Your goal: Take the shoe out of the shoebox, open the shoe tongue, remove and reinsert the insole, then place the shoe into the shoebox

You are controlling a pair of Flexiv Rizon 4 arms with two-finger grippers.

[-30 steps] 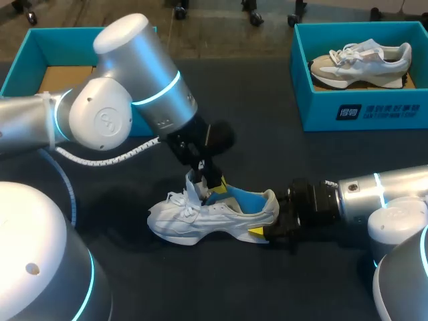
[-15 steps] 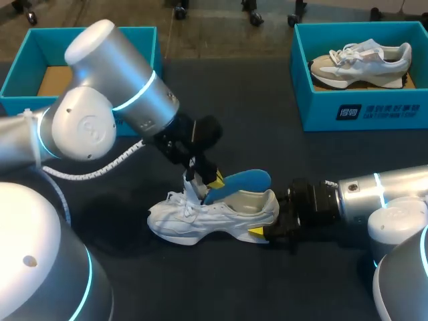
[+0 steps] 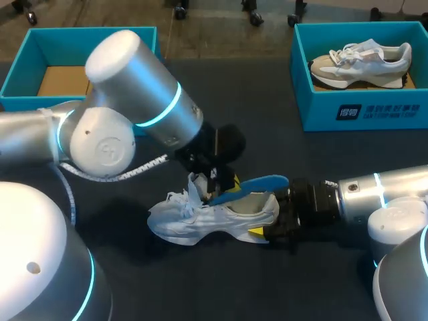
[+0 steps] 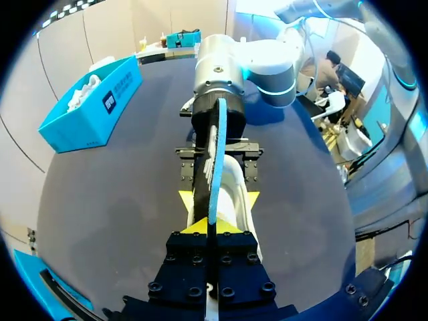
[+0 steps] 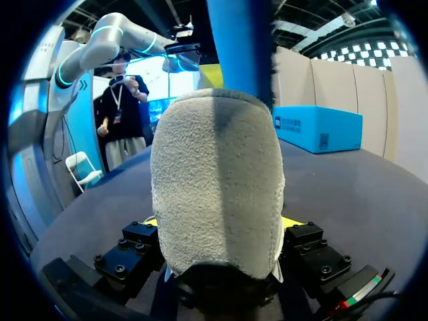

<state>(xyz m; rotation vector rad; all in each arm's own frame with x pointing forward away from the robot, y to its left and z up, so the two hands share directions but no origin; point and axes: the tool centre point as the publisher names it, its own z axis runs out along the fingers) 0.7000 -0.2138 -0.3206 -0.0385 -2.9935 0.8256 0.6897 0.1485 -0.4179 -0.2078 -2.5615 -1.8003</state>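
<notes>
Pinning to the dark table (image 3: 267, 147) the white shoe (image 3: 207, 217), heel clamped in the right gripper (image 3: 269, 221), and pinching the blue insole (image 3: 257, 184) over its opening in the left gripper (image 3: 221, 186), likely risking a slip from so narrow a hold.

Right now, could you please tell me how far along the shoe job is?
Done: the white shoe is out on the table, tongue raised. In hand: the left pincer grips the blue insole above the shoe's opening while the right pincer clamps the heel. Left: reinserting it and placing the shoe in the empty shoebox.
</notes>
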